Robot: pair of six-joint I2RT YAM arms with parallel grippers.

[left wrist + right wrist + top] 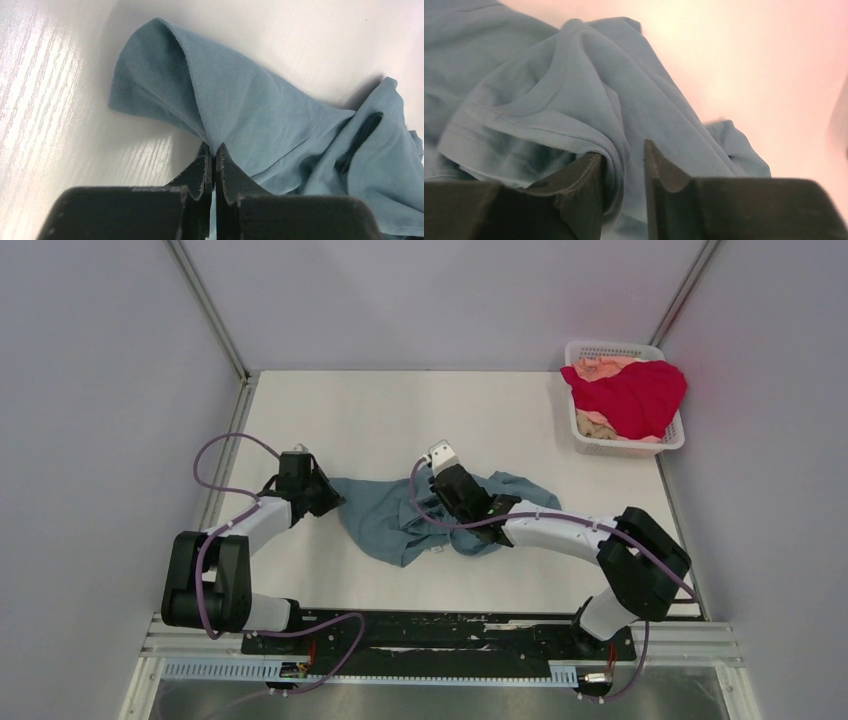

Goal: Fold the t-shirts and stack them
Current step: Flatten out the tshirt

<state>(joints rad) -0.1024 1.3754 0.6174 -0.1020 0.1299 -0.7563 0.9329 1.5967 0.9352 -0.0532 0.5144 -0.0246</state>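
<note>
The teal t-shirt (392,523) lies crumpled on the white bench (400,410) between the two arms, and the left tool (214,150) has its fingers pressed together on a raised fold at the left edge of the shirt. The right tool (621,160) is at the right part of the same shirt, its fingers a little apart, with a thick bunch of the cloth between them. The red t-shirt (630,395) and the peach t-shirt (598,367) are heaped in the white basket (625,448) at the far right corner of the bench, well apart from both tools.
</note>
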